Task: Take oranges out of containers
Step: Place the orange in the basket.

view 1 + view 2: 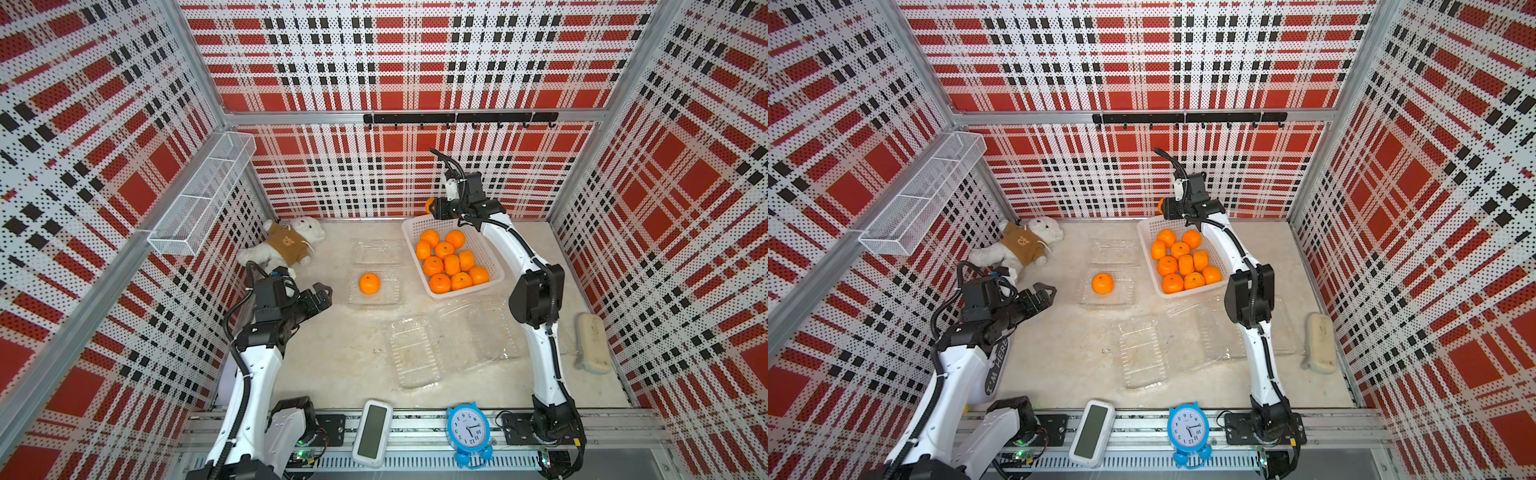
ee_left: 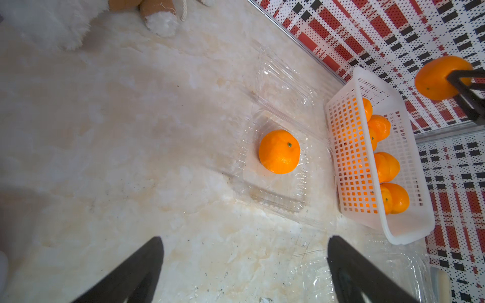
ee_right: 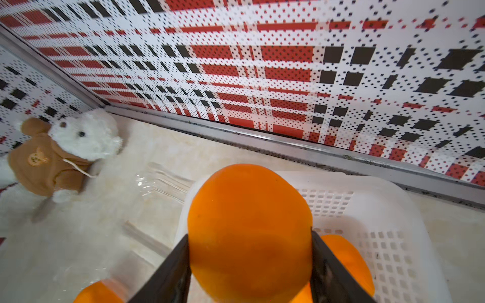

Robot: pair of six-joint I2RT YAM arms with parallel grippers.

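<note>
Enclosure walls (image 1: 415, 62) noted on three sides: perforated panels printed in red, black and white plaid. Panels framed by aluminium posts (image 1: 195, 62). Black hook rail (image 1: 459, 118) mounted across back wall. White wire-mesh shelf (image 1: 199, 195) fixed to left-hand wall, above desk level. Desk (image 1: 332, 365) surfaced in pale marbled beige, scuffed and speckled. Slotted metal strip (image 1: 415, 461) fitted along front edge. Lighting even, shadows soft.

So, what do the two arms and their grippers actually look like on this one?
Both arms match: the left arm and right arm have glossy white link shells with black joint housings, and black ribbed cable conduit runs along each. The left gripper and right gripper are black, with flat tapered fingers.
</note>
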